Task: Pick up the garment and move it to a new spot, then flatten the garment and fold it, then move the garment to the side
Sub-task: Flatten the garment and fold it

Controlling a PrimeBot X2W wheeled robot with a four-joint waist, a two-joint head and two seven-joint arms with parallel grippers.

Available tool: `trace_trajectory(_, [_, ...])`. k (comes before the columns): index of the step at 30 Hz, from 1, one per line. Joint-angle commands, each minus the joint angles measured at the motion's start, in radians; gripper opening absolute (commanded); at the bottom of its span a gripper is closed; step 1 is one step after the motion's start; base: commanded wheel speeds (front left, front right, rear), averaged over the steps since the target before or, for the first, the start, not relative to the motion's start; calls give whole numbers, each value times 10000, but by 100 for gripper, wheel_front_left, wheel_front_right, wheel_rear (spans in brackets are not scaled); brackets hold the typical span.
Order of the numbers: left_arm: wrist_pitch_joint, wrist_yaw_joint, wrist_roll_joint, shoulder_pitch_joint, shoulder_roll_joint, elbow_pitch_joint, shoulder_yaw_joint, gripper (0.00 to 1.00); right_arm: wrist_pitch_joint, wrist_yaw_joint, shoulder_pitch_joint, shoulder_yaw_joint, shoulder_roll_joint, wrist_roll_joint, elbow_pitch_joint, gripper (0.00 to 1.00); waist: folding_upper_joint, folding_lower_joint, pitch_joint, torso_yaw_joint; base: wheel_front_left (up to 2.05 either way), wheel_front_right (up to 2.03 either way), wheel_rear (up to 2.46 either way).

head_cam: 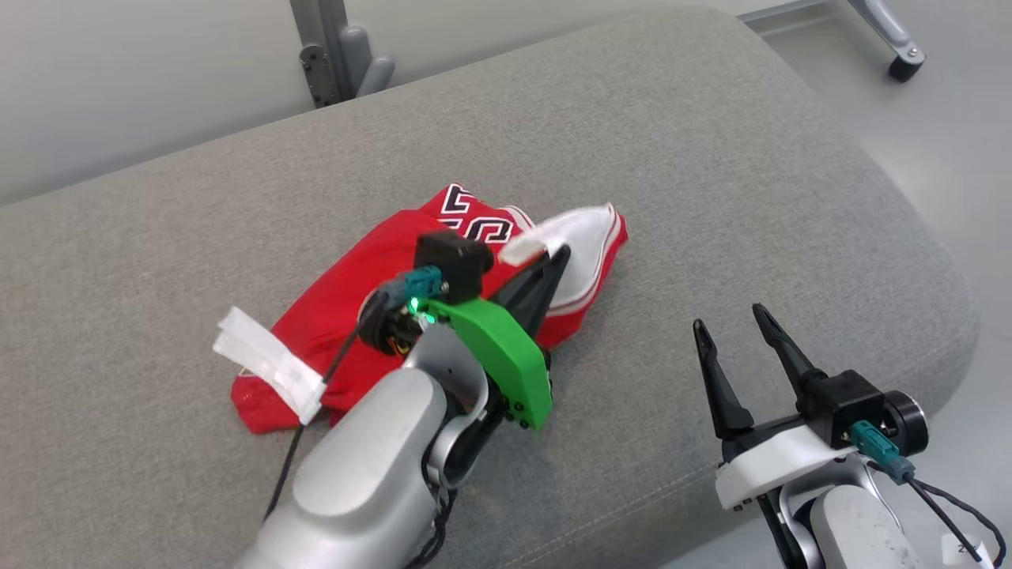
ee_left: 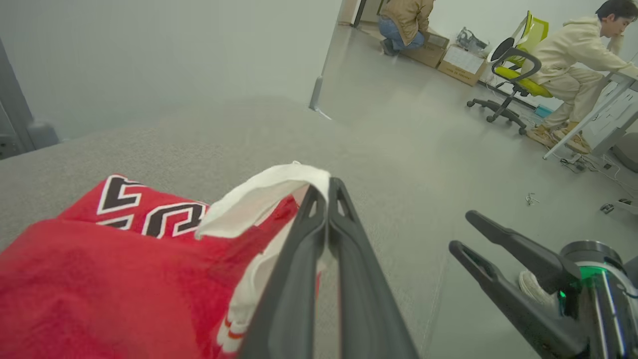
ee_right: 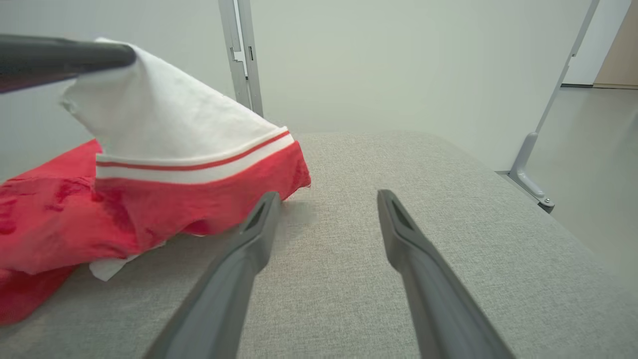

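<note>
The red garment (head_cam: 332, 300) lies crumpled on the grey cushion (head_cam: 711, 158). The left claw (head_cam: 561, 254) is clamped on its white edge, seemingly a hem. The right claw (head_cam: 729, 318) sits nearby, fingers apart. Lift slowly until the cloth hangs free before carrying.

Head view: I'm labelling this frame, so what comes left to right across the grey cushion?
White tape tag → left gripper, shut on the red garment's white edge → right gripper, open.
</note>
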Motion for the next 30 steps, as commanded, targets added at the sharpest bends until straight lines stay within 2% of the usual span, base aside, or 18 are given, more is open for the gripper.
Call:
trace_trajectory(1, [-177,-15,-57,83,5,161,-94,0,-32,-3,-83,-6,13,106,5,100,107,0,255,-307,0,0,0])
trace_trajectory(6, [-896,206,-563,362,-9,946,-1324,0,-33,-3,-174,11,75,163,33,100,107,0,554,-598,0,0,0])
trace_trajectory(8, [-1361,419,-762,305,-11,1131,-1815,54,-32,-3,-218,25,93,174,33,100,107,0,646,-693,0,0,0])
trace_trajectory(9, [-1513,436,-866,317,-14,1188,-2105,100,-33,-3,-251,39,102,179,40,100,107,0,672,-740,0,0,0])
trace_trajectory(15, [-1892,407,-2069,283,-5,1168,-3477,100,-32,-3,-260,-72,131,175,72,100,107,0,688,-815,0,0,0])
trace_trajectory(22, [-1849,-3,-3275,516,-10,996,-4810,100,-32,-3,-34,-223,151,115,170,100,107,0,557,-518,0,0,0])
trace_trajectory(26, [-1912,-363,-3508,539,-9,795,-5163,100,-32,-3,-115,-206,152,76,167,100,107,0,482,-358,0,0,0])
trace_trajectory(30, [-2327,-432,-3747,392,-9,618,-5222,100,-32,-3,-134,-251,153,55,133,100,107,0,439,-241,0,0,0])
